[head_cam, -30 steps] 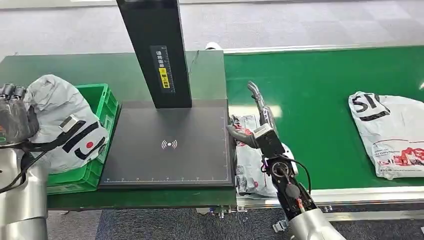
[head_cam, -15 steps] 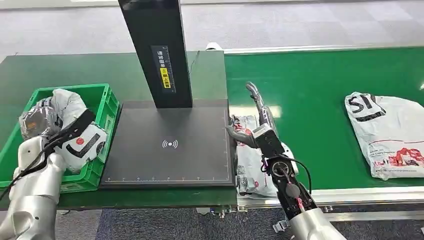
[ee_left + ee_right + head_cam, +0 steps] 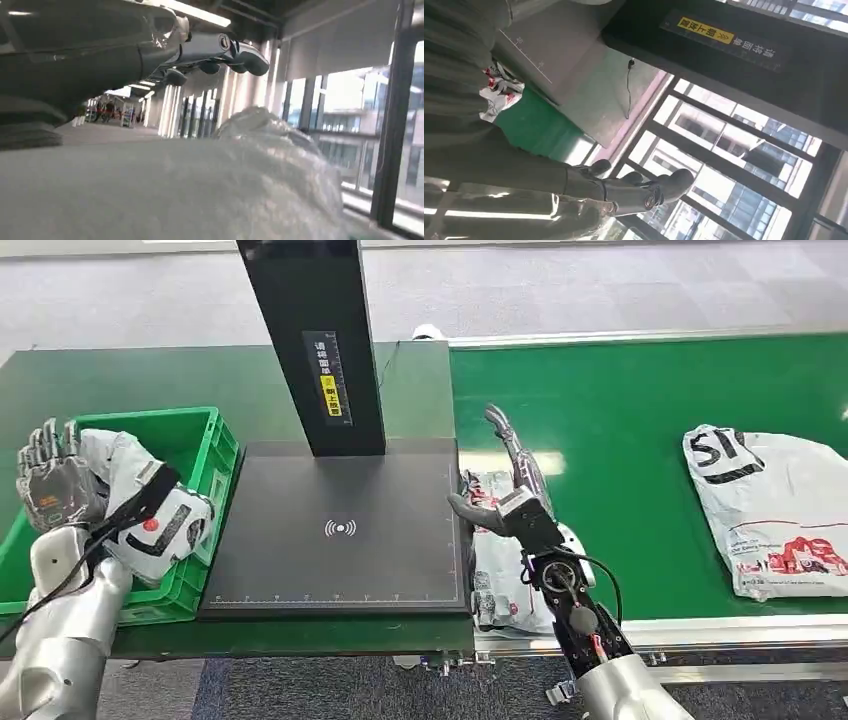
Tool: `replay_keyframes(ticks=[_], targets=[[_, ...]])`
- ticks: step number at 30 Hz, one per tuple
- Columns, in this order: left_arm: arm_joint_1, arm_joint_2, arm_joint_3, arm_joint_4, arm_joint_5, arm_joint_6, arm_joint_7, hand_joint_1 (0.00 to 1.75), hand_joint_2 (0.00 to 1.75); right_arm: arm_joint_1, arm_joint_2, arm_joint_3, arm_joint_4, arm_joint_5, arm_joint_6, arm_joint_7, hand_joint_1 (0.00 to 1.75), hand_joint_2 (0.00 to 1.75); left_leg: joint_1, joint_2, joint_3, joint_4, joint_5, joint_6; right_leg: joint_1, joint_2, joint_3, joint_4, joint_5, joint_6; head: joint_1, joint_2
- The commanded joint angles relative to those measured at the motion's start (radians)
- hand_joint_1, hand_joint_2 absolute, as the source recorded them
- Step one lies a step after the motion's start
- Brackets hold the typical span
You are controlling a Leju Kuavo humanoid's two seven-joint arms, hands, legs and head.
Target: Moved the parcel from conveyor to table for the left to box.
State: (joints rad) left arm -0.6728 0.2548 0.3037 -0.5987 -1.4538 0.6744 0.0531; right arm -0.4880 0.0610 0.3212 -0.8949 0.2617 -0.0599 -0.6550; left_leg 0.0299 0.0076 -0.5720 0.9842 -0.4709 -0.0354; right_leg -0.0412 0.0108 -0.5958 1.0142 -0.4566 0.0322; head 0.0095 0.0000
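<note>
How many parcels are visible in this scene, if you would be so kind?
3: one parcel in the green crate, one on the conveyor beneath the right hand, one farther along the belt. Others may be hidden.

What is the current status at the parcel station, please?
Left hand open beside grey parcel lying in green crate. Right hand open over second parcel at conveyor edge. Scan pad bare.

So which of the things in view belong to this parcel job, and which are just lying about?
In the job:
- parcel under right hand
- conveyor
- black pad
- green box
- left hand
- boxed parcel

Lying about:
- far parcel
</note>
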Motion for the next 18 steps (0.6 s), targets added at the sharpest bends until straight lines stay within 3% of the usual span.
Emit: replay_keyframes(ticks=[1, 2, 3, 4, 7, 14, 18], targets=[[0.15, -0.145, 0.264, -0.644, 0.037, 0.024, -0.356, 0.0, 1.75, -0.033, 0.023, 0.017, 0.064, -0.009, -0.008, 0.002, 0.0, 1.75, 0.002, 0.001, 0.0, 0.001, -0.001, 0.003, 0.003, 0.0, 0.001, -0.001, 0.0, -0.003, 0.0, 0.0], [0.144, -0.182, 0.336, -0.695, 0.059, 0.024, -0.462, 0.0, 1.75, -0.039, 0.028, 0.021, 0.077, -0.011, -0.012, -0.001, 0.0, 1.75, 0.002, 0.002, -0.002, 0.001, -0.001, 0.002, 0.002, 0.0, -0.002, -0.001, 0.0, -0.002, 0.0, 0.0], [0.144, -0.182, 0.336, -0.695, 0.059, 0.024, -0.462, 0.0, 1.75, -0.039, 0.028, 0.021, 0.077, -0.011, -0.012, -0.001, 0.0, 1.75, 0.002, 0.002, 0.0, 0.001, -0.002, 0.003, 0.003, 0.001, -0.001, -0.001, -0.001, -0.004, 0.0, 0.0], [0.083, -0.273, 0.517, -0.768, 0.134, 0.024, -0.751, 0.0, 1.75, -0.047, 0.032, 0.026, 0.096, -0.02, -0.024, -0.012, 0.0, 1.75, 0.002, 0.002, -0.001, 0.001, -0.001, 0.002, 0.002, 0.001, -0.001, -0.001, 0.0, -0.003, 0.0, 0.0], [0.109, -0.271, 0.451, -0.896, 0.211, 0.024, -0.751, 0.0, 1.75, -0.048, 0.034, 0.03, 0.108, -0.028, -0.033, -0.021, 0.0, 1.75, 0.001, 0.004, -0.002, 0.001, -0.001, 0.002, 0.002, 0.003, -0.003, -0.001, 0.001, -0.002, 0.001, 0.0], [0.109, -0.271, 0.451, -0.896, 0.211, 0.024, -0.751, 0.0, 1.75, -0.048, 0.034, 0.03, 0.108, -0.028, -0.033, -0.021, 0.0, 1.75, 0.001, 0.002, 0.0, 0.0, -0.001, 0.002, 0.002, 0.0, -0.001, -0.001, 0.0, -0.003, 0.0, 0.0], [0.124, -0.274, 0.363, -1.04, 0.281, 0.024, -0.751, 0.0, 1.75, -0.052, 0.028, 0.037, 0.121, -0.042, -0.044, -0.031, 0.0, 1.75, 0.002, 0.002, -0.001, 0.001, -0.001, 0.003, 0.003, 0.001, -0.001, -0.001, 0.0, -0.003, 0.0, 0.0]])
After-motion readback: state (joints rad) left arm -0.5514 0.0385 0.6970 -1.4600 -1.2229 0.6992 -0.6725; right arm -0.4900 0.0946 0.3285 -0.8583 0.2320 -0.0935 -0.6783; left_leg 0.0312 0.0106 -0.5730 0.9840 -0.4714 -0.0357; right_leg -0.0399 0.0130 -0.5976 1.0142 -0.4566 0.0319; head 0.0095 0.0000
